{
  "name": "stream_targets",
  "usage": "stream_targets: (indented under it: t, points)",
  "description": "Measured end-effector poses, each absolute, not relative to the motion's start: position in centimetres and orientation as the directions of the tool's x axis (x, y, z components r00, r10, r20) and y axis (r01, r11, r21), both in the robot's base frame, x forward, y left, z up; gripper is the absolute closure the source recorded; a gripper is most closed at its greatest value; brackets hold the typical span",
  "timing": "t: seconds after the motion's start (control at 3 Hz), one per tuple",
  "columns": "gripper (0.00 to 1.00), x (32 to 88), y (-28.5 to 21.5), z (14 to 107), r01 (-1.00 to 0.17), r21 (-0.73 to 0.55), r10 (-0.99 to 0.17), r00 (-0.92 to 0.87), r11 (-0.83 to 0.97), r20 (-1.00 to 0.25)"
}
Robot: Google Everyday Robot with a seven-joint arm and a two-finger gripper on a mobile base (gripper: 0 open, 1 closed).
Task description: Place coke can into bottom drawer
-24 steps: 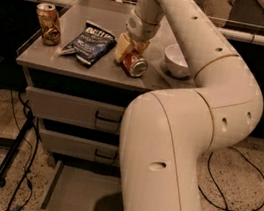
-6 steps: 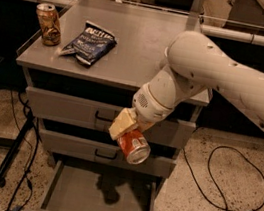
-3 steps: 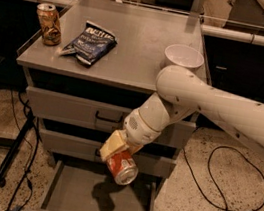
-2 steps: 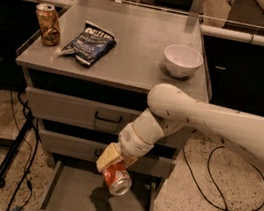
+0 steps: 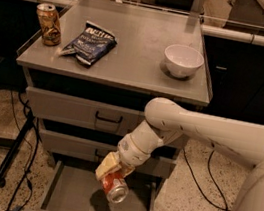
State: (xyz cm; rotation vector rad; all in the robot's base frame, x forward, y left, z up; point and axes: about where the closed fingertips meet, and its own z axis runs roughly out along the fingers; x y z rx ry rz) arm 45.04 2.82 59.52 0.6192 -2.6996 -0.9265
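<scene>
Down low, gripper point(image 5: 112, 171) hung over open bottom drawer point(image 5: 67, 198), jaws clamped on coke can point(image 5: 116, 190). Can red-orange with white markings, tilted, silver end toward near side, shadow on grey drawer floor.

Flat grey surface point(image 5: 139, 33) on top of three drawers. Far left on it, a gold-brown can point(image 5: 49, 24), standing up. Just beside that, a dark blue snack bag point(image 5: 89, 43), lying flat. On the right, a white bowl point(image 5: 183, 60). Lower down, over the open bottom drawer point(image 5: 69, 200), the gripper point(image 5: 112, 179), closed around the coke can point(image 5: 116, 190).
</scene>
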Motion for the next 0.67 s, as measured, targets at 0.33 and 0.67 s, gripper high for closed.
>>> stream_targets:
  t: [0.33, 0.67]
  points:
    - [1.00, 44.7, 2.8, 58.8, -0.304, 0.643, -0.456, -0.886, 0.703, 0.080]
    - [1.00, 43.0, 2.1, 53.4, -0.183, 0.698, -0.397, -0.904, 0.692, 0.157]
